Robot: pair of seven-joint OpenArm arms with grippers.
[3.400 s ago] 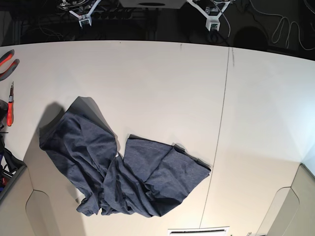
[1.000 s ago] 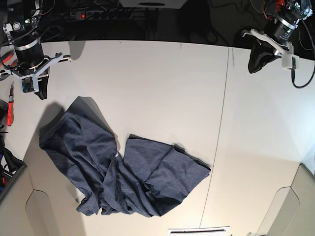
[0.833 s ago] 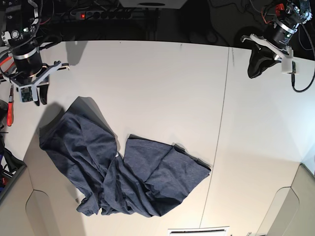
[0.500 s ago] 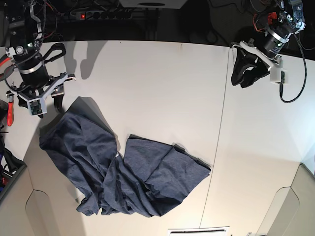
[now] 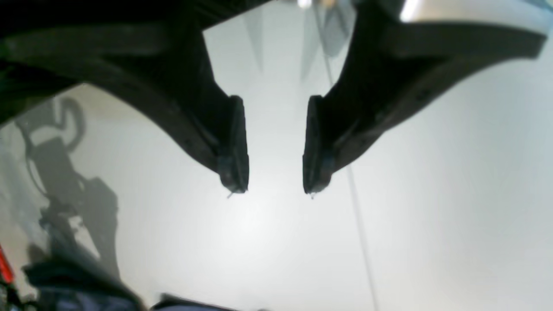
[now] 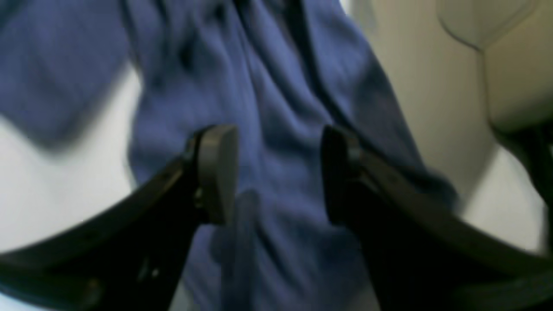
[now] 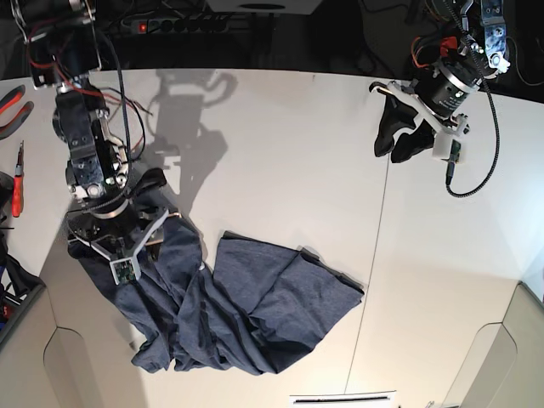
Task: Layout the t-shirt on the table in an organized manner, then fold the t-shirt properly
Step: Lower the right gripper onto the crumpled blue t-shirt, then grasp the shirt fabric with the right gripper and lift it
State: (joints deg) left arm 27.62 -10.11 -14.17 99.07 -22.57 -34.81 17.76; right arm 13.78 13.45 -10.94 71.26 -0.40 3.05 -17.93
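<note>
Partly hidden under the right gripper [image 7: 116, 246], the crumpled t-shirt [image 7: 246, 314] lies near the table's [image 7: 280, 153] front-left edge; both wrist views are blurred. Right jaws gape wide above fabric, empty. Left gripper [image 7: 399, 136], open and empty, hovers over the dark seam [image 7: 378, 229].

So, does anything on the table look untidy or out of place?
Yes. The t-shirt lies crumpled in twisted folds on the table, not spread flat. Red-handled tools also lie at the table's edge, apart from the shirt. Nothing looks damaged.
</note>
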